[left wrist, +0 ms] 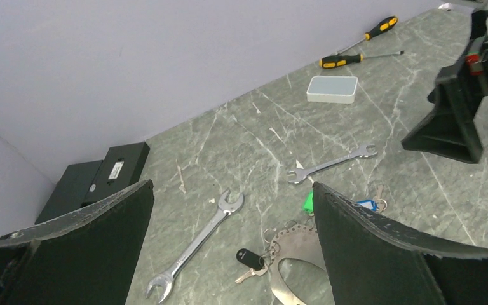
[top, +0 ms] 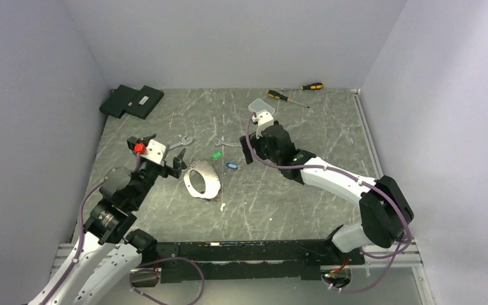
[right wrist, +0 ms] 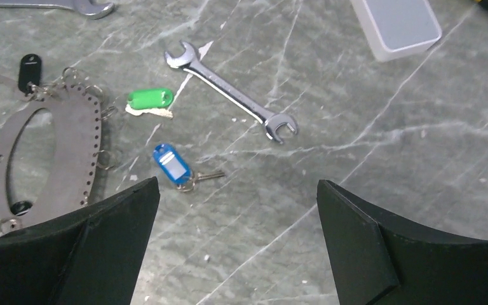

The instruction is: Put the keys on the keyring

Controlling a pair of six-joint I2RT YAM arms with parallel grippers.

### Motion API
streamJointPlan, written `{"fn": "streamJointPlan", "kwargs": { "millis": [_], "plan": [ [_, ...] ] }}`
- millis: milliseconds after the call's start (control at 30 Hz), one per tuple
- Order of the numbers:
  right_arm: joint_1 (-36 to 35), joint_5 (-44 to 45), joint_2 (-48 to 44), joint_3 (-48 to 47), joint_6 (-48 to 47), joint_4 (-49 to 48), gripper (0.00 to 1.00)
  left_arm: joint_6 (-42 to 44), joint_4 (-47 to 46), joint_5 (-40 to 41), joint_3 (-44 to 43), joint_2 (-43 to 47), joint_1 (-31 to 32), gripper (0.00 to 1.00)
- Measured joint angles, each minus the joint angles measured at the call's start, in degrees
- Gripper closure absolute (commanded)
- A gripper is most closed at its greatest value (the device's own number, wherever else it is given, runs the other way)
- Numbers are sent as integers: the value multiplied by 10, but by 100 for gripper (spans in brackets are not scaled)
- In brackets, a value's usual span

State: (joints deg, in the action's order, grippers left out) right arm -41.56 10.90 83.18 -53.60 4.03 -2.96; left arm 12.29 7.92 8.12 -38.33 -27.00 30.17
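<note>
From above: my left gripper stands wide and empty just left of the keyring, and my right gripper likewise to its right. The blue-tagged key and green-tagged key lie loose between keyring and right gripper.

Left wrist: if nudged, the keyring's thin band would likely skid.

Right wrist: the flat blue-tagged key beside the keyring could slip my pinch. I can read no writing anywhere.

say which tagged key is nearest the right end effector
The blue tag key, just ahead of it; the green tag and black tag lie farther off.
</note>
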Motion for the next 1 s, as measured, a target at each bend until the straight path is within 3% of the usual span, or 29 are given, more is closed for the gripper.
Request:
{"fn": "streamJointPlan", "kwargs": {
  "millis": [167, 433, 733, 1000],
  "plan": [
    [9, -51, -8, 24, 42, -3, 7, -4, 1, 19, 0, -37, 0, 0],
    [9, -84, -86, 102, 79, -6, 0, -19, 0, 42, 0, -98, -1, 1],
    [9, 8, -287, 169, 120, -102, 0, -30, 4, 42, 0, -137, -2, 1],
    [9, 51, -347, 176, 114, -104, 0, -30, 5, 37, -1, -148, -3, 1]
  ]
}}
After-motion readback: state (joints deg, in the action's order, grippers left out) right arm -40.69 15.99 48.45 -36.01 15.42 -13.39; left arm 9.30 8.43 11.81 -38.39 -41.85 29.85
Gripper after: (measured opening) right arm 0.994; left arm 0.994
